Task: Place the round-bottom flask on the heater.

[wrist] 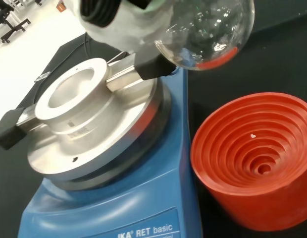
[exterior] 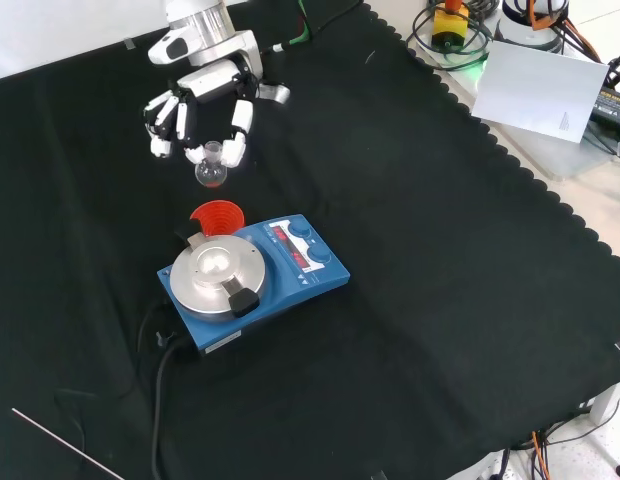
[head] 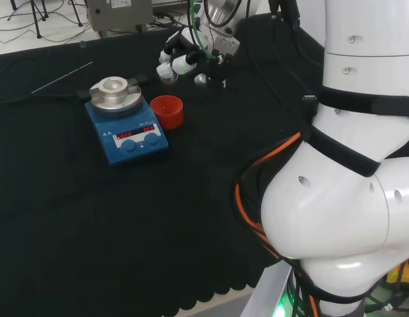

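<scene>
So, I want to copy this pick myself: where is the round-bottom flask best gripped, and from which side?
By its neck, from above. The round-bottom flask has a smooth round bulb that offers little purchase, and the hand already pinches its neck with the bulb hanging clear beneath it, free to go down onto the heater.

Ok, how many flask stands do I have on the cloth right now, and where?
1. A red ribbed stand sits on the cloth right beside the blue heater, empty; the hand holds the round-bottom flask above the cloth beyond it. Clear ware could go unseen.
</scene>
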You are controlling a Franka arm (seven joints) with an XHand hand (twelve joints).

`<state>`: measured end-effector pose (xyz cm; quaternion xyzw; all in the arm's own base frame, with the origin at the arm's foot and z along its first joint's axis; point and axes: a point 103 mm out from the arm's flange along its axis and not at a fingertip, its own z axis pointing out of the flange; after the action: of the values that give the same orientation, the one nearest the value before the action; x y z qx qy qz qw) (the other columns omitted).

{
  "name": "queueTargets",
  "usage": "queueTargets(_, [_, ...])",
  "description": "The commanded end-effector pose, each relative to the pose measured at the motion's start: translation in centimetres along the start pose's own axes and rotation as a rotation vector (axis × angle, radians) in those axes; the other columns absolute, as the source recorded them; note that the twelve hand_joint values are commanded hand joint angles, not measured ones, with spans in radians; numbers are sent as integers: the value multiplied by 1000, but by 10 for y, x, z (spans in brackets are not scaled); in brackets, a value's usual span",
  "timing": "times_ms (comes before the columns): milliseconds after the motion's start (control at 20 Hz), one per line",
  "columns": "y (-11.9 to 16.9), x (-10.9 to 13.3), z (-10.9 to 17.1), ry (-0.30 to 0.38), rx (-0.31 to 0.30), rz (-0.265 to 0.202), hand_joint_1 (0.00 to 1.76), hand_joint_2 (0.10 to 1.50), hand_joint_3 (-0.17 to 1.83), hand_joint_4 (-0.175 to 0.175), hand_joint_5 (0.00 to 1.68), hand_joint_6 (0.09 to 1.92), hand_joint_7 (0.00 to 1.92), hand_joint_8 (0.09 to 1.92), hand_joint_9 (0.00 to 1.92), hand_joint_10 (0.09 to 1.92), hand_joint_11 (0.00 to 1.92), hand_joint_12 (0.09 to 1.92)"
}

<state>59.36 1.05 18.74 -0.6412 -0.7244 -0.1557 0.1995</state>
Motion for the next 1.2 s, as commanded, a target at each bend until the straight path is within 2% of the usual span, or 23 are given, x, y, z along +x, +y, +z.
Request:
queueTargets(50, [-3,4,-1,-1,10,-5,1080,804,464,175,1163,795,428,549,530,587,87,1333])
queueTargets(350, [6,24,-7,-21,30,-31,1081,799,473,175,1165,794,426,548,530,587,87,1333])
queueTargets(850, [34,76,8,-32,55,-99,1082,791,486,175,1168,793,421,547,529,588,88,1333])
queueTargets(1200, [46,101,21,-13,85,-141,1083,787,493,175,1169,793,420,547,529,588,89,1333])
